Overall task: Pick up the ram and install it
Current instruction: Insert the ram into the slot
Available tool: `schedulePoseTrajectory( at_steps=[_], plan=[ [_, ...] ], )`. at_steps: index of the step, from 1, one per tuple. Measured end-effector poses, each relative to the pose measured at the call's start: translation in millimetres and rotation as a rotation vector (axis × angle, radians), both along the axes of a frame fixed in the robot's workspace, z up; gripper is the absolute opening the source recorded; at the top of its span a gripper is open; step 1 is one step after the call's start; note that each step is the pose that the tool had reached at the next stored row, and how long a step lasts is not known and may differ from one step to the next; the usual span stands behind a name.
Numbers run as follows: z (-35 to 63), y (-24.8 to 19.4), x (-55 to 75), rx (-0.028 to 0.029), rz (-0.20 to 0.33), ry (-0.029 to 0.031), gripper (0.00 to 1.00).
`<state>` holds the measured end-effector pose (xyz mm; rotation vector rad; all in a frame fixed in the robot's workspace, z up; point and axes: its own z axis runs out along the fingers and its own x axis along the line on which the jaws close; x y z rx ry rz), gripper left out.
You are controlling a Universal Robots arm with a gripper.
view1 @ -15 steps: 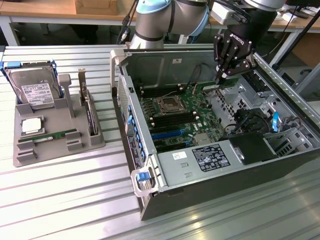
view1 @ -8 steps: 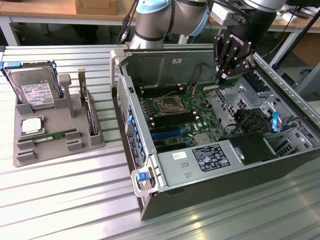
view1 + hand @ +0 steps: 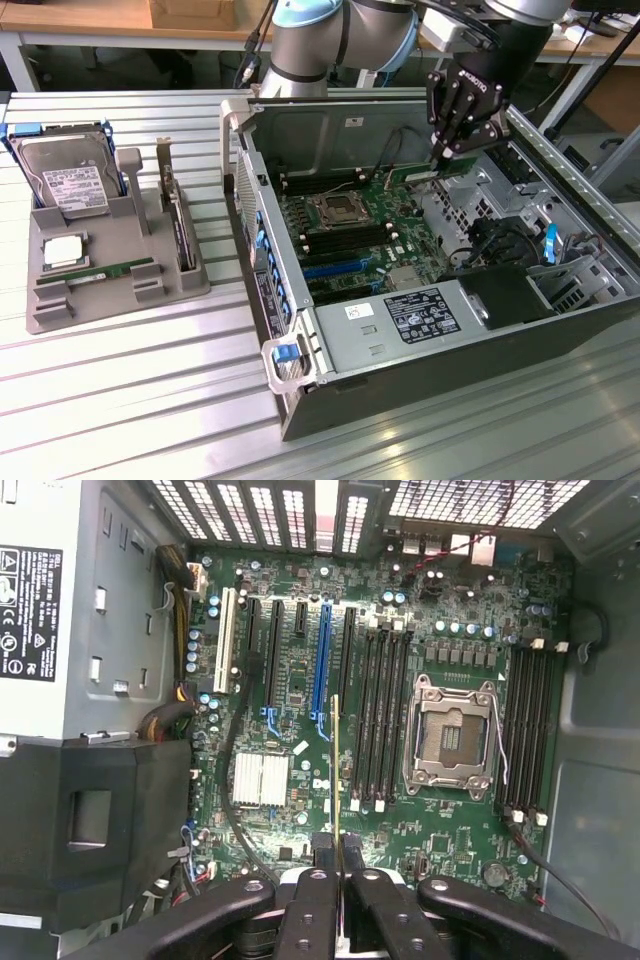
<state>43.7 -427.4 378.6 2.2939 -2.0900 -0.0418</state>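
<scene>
My gripper (image 3: 441, 157) hangs inside the open computer case (image 3: 240, 170), over the far right part of the green motherboard (image 3: 350, 235). It is shut on the ram (image 3: 415, 178), a thin green stick held level well above the board. In the wrist view the ram (image 3: 338, 780) shows edge-on as a narrow line running out from between the black fingers (image 3: 312, 910) of the gripper (image 3: 338, 880). It points over the board beside the black memory slots (image 3: 385, 715), which stand next to the open CPU socket (image 3: 455, 735). More black slots (image 3: 528, 730) lie on the socket's other side.
On the exterior view's left, a grey holder (image 3: 60, 300) carries a silver hard drive (image 3: 70, 180), a square chip (image 3: 62, 250), an upright expansion card (image 3: 178, 225) and another green stick (image 3: 110, 270). The power supply (image 3: 400, 320) and black cables (image 3: 490, 240) crowd the case's near side.
</scene>
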Motion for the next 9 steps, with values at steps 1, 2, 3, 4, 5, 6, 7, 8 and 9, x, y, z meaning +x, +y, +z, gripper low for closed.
schedulePoseTrajectory(
  at_steps=[1,2,3,4,5,6,7,8,9],
  plan=[
    [-0.4,0.0,0.1,0.0000,0.000,0.0000,0.12],
    [-0.5,0.0,0.1,0.0000,0.000,0.0000,0.12],
    [-0.7,0.0,0.1,0.0000,0.000,0.0000,0.12],
    [-0.9,0.0,0.1,0.0000,0.000,0.0000,0.12],
    [-1.2,0.0,0.1,0.0000,0.000,0.0000,0.12],
    [-1.2,0.0,0.1,0.0000,0.000,0.0000,0.12],
    [-1.5,0.0,0.1,0.0000,0.000,0.0000,0.12],
    [-1.7,0.0,0.1,0.0000,0.000,0.0000,0.12],
    [-1.9,0.0,0.2,0.0000,0.000,0.0000,0.12]
  ],
)
